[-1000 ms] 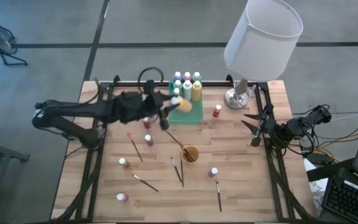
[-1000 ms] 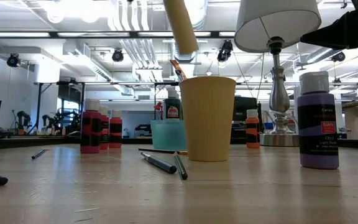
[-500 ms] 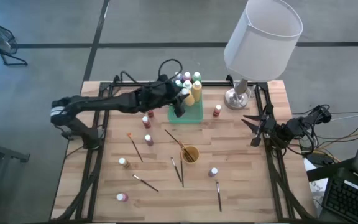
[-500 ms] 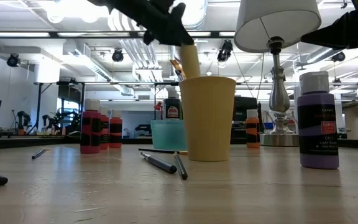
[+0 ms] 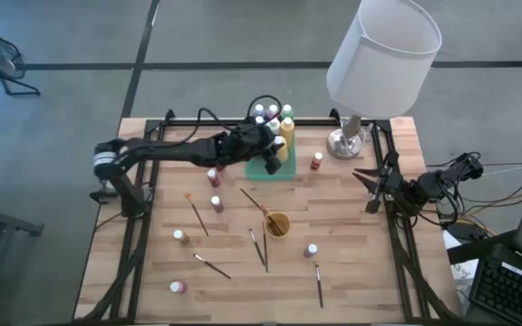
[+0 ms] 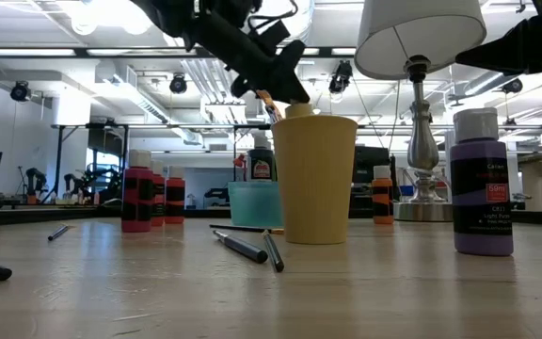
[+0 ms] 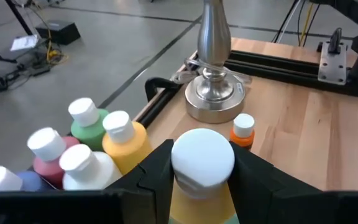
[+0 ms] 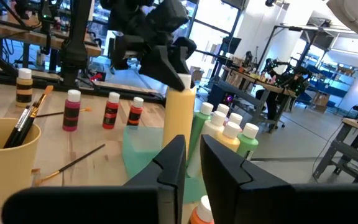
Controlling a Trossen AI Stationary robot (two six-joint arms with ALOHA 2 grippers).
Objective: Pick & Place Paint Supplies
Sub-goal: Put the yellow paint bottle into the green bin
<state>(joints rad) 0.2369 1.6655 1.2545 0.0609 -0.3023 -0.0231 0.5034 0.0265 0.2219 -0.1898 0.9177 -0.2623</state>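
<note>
Right now we have the left gripper (image 7: 199, 180) clamped on the yellow bottle (image 8: 178, 127), poised over the green tray (image 5: 284, 168) beside the bottles (image 7: 79, 146) already there, so next we lower and release; the right gripper (image 8: 192, 163), nearly closed, waits at the table's edge.

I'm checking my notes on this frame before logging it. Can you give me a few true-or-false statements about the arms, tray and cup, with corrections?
1. The left gripper grips a yellow bottle at the green tray. True.
2. The cup is empty. False: it holds brushes.
3. The right gripper waits at the table's right edge, holding nothing. True.
4. The lamp stands at the table's near left corner. False: it is at the far right.
</note>
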